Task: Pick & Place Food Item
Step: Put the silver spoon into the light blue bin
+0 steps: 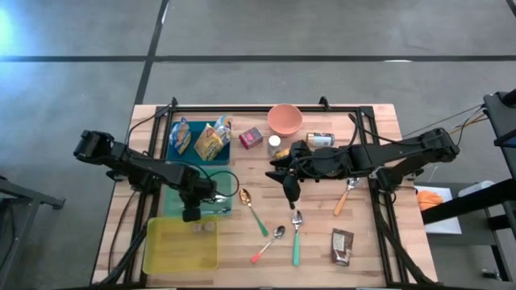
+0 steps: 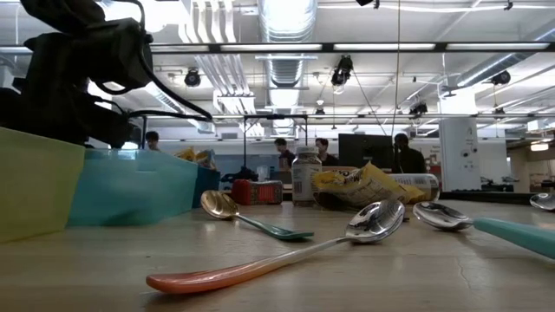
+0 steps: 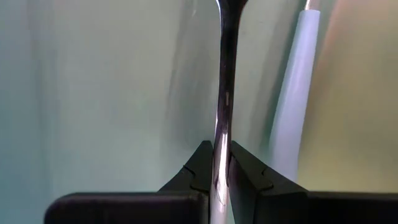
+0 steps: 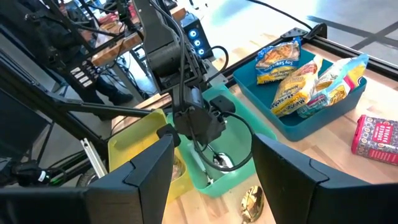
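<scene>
Several snack bags (image 1: 211,143) (image 4: 305,87) lie in a blue bin (image 1: 173,153); a red box (image 1: 251,138) and a brown packet (image 1: 342,246) lie on the table. My left gripper (image 1: 192,213) (image 3: 221,149) reaches down into a teal bin (image 1: 230,193) (image 4: 245,134), shut on a silver spoon (image 3: 225,74). A pale-handled utensil (image 3: 292,93) lies beside it in the bin. My right gripper (image 1: 290,193) (image 4: 211,180) hangs open above the table's middle, holding nothing. My left gripper pinches the silver spoon's thin handle (image 3: 221,134) between its two fingers. The fingers come from above, pointing steeply down, and the handle runs straight out from between them. The spoon's bowl (image 4: 219,162) sits low in the teal bin.
A yellow bin (image 1: 181,242) stands against the teal bin on its near side. Three spoons (image 1: 256,211) (image 1: 270,242) (image 1: 296,235) lie near the front middle. A pink bowl (image 1: 285,119), a jar (image 1: 275,145) and a yellow bag (image 1: 320,140) stand at the back.
</scene>
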`<move>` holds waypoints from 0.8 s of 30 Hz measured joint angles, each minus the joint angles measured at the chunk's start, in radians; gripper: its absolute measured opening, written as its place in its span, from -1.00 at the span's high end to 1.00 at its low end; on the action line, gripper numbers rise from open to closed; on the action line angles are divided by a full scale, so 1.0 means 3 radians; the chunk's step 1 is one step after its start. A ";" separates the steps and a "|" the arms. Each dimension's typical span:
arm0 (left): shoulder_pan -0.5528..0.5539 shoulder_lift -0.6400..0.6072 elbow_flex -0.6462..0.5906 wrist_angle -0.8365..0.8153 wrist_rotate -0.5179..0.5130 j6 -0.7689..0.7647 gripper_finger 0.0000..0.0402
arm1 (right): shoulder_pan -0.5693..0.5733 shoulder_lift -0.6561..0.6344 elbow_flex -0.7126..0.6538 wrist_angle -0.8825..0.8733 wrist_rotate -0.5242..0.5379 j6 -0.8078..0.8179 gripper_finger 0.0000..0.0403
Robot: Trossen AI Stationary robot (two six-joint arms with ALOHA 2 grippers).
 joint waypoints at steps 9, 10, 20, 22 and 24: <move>0.0002 0.0003 -0.0006 -0.0027 0.0086 0.0202 0.87 | 0.0000 0.0000 0.0001 0.0000 -0.0008 0.0000 -0.05; 0.0005 0.0003 -0.0007 -0.0027 0.0086 0.0202 0.87 | 0.0000 0.0000 0.0000 0.0001 -0.0009 0.0000 -0.05; 0.0009 0.0003 -0.0009 -0.0036 0.0061 0.0213 0.77 | 0.0000 -0.0001 0.0001 0.0001 -0.0013 -0.0001 -0.05; 0.0010 0.0003 -0.0009 -0.0037 0.0060 0.0213 0.77 | 0.0000 -0.0001 0.0000 0.0001 -0.0013 -0.0001 -0.05; 0.0011 0.0001 -0.0009 -0.0037 0.0060 0.0211 0.79 | 0.0000 -0.0001 0.0001 0.0001 -0.0013 -0.0001 -0.05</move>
